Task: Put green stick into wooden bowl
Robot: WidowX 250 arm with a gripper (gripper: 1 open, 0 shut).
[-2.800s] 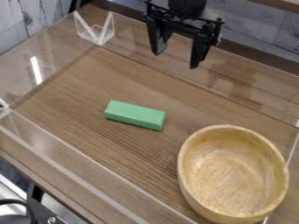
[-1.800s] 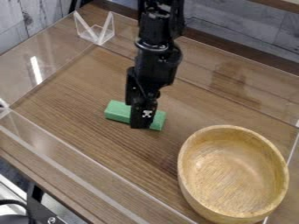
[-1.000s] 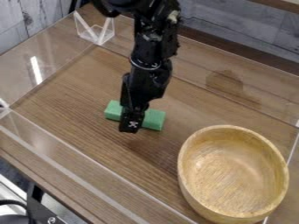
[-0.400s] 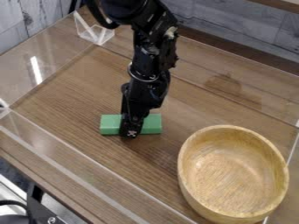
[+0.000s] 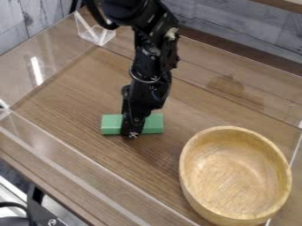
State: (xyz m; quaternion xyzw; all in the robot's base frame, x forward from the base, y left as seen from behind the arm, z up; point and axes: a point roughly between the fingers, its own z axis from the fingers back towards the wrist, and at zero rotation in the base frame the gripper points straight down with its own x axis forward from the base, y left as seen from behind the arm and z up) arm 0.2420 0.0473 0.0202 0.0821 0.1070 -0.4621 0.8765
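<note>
The green stick [image 5: 116,123] lies flat on the wooden table, left of centre. My gripper [image 5: 133,129] comes straight down onto the middle of it, its black fingers on either side of the bar and closed against it. Part of the stick is hidden behind the fingers; its two ends stick out to the left and right. The wooden bowl [image 5: 236,174] sits empty at the lower right, about a bowl's radius away from the stick.
Clear acrylic walls [image 5: 48,141] fence the table on the left and front edges. A clear bracket [image 5: 94,31] stands at the back left corner. The arm's black body [image 5: 141,18] rises over the table's back centre.
The gripper dropped lower onto the stick and its fingers closed on it. The stick has slid slightly toward the front left from where it first lay.
</note>
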